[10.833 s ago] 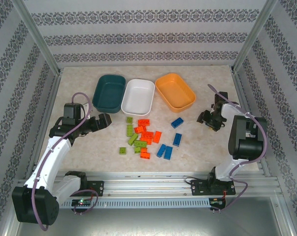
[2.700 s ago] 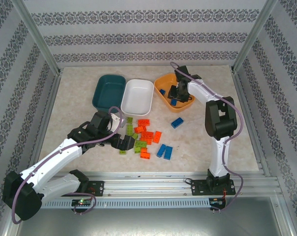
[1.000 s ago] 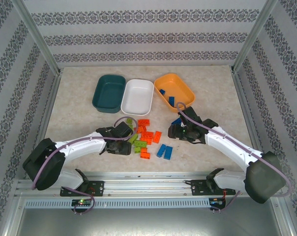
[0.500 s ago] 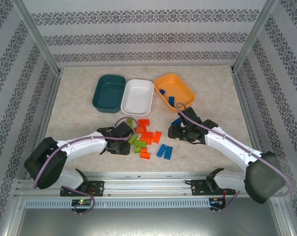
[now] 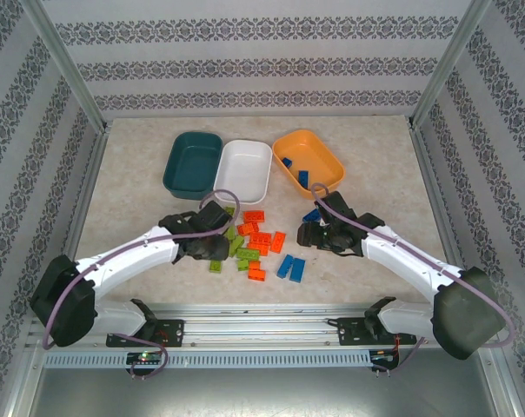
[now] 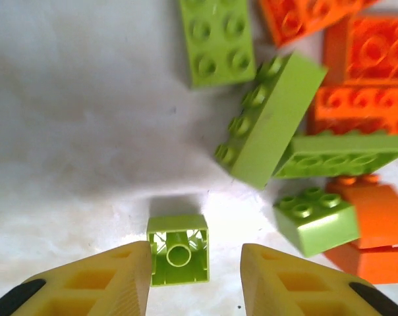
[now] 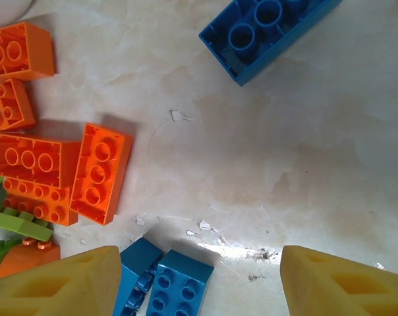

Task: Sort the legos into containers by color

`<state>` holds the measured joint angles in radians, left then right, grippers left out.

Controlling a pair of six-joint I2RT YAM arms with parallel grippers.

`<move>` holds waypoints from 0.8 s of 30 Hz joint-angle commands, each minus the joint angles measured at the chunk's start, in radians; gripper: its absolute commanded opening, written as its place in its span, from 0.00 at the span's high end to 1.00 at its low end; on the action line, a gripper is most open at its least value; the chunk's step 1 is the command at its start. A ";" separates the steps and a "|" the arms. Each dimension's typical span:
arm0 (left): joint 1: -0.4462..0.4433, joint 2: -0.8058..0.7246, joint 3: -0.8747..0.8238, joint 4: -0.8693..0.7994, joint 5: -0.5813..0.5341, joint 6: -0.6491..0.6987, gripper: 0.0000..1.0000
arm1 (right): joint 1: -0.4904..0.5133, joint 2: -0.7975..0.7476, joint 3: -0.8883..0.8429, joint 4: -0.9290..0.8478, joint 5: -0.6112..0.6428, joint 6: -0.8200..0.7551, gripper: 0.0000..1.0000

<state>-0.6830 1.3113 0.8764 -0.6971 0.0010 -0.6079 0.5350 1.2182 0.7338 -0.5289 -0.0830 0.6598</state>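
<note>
- Left pincer: partly apart, clamped on nothing.
- Between its fingers, an upturned small green brick on the table, hard by the finger on the wrist view's left, clear of the other.
- Ahead of it, larger green bricks and orange bricks.
- Right pincer: wide apart, empty.
- Between its fingers, two blue bricks; ahead, a long blue brick.
- Well ahead of both: teal tray, white tray, orange tray with other blue bricks inside.

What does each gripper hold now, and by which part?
Nothing is gripped. The left gripper brackets an upturned lime green brick, with a gap at one finger; the right gripper stands open over blue bricks.
</note>
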 commanded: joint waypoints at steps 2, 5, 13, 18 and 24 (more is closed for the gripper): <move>0.145 -0.007 0.110 -0.114 -0.020 0.126 0.59 | 0.018 -0.018 -0.023 0.014 0.005 0.023 0.35; 0.248 0.024 0.199 -0.142 0.018 0.186 0.60 | 0.019 -0.026 -0.029 0.009 0.003 0.023 0.35; 0.129 0.018 0.087 -0.134 0.081 0.119 0.42 | 0.019 -0.056 -0.069 0.014 0.025 0.028 0.34; 0.035 -0.023 -0.110 -0.015 0.120 0.009 0.39 | 0.023 -0.002 -0.061 0.051 0.000 0.036 0.34; -0.032 0.008 -0.176 0.071 0.120 -0.046 0.36 | 0.038 0.025 -0.066 0.090 -0.017 0.057 0.34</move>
<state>-0.6849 1.3144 0.7010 -0.7116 0.1154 -0.6003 0.5610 1.2369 0.6777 -0.4709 -0.0929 0.6903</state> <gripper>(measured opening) 0.643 0.656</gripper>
